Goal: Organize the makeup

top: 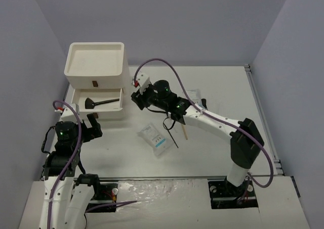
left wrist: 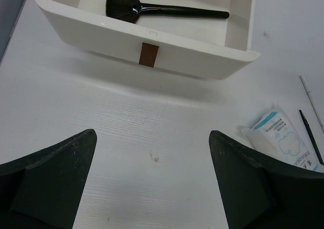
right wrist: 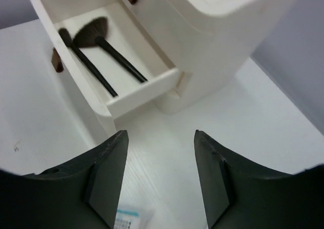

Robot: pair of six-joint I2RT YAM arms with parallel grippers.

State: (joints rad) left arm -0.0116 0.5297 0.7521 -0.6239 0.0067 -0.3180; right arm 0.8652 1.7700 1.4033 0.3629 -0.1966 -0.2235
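Left gripper (left wrist: 152, 138): fingers spread wide, nothing between them, high over the bare table (left wrist: 152, 97) in front of the open drawer (left wrist: 192, 62). Right gripper (right wrist: 159, 138): fingers apart, holding nothing, at the drawer's right end beside the box (right wrist: 223, 32). Drawer contents: fan brush (right wrist: 114, 54) and second brush (right wrist: 88, 64), lying side by side and nearly parallel. Seen from my right wrist, both heads point to the far left corner and both handles run toward the near right. From above, the fan brush's long axis follows the drawer's width, bristles left, handle right. My left wrist view shows only the fan brush, and I cannot tell from it where the second one lies. On the table, mid-field and well apart from the drawer: packets (top: 156, 138), white with blue print, overlapping, long axis slanting from upper left to lower right in the top view. Just to their right is a thin brush (top: 171, 134), black, with its axis steeply diagonal, top end toward my right forearm and bottom end toward the arm bases. Beside it is a stick (top: 185, 133), wooden, nearly parallel to the thin brush, its upper end hidden under my right arm. Beyond that arm are clear items (top: 194, 94), too small to give an axis.
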